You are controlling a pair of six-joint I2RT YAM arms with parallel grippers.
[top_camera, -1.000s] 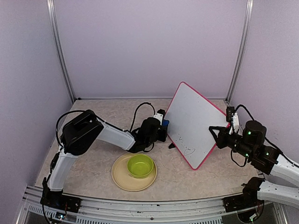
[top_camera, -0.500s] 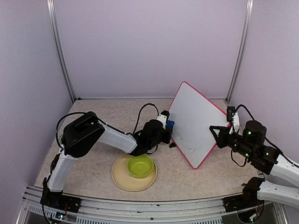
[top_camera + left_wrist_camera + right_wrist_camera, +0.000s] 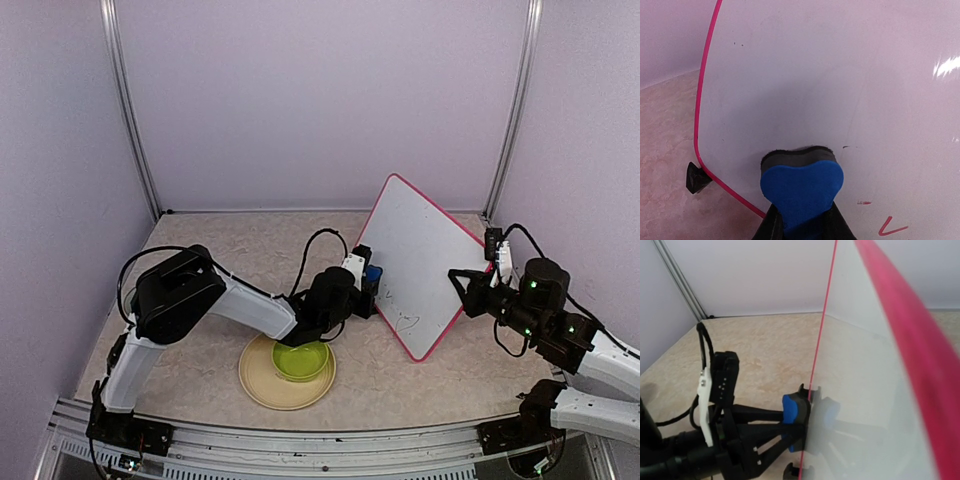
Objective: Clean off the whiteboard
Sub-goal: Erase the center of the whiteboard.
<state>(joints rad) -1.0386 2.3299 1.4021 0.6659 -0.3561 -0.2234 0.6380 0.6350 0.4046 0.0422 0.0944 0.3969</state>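
Observation:
The whiteboard (image 3: 420, 250) stands tilted on the table, pink-red framed, with faint marks near its lower corner. My left gripper (image 3: 366, 280) is shut on a blue heart-shaped eraser (image 3: 373, 273) whose black felt presses on the board's lower left. In the left wrist view the eraser (image 3: 802, 187) sits between my fingers (image 3: 771, 227) on the board (image 3: 840, 75), with red strokes (image 3: 891, 227) to its right. My right gripper (image 3: 470, 290) grips the board's right edge. The right wrist view shows the frame (image 3: 905, 335) close up and the eraser (image 3: 792, 415) against the board.
A cream plate (image 3: 258, 385) holding a green bowl (image 3: 300, 357) lies in front of the left arm. One black foot (image 3: 696, 177) of the board rests on the beige table. Purple walls enclose the table on three sides.
My left gripper has moved right with the eraser, from beside the board's left edge onto its face. The right arm and the board have stayed still.

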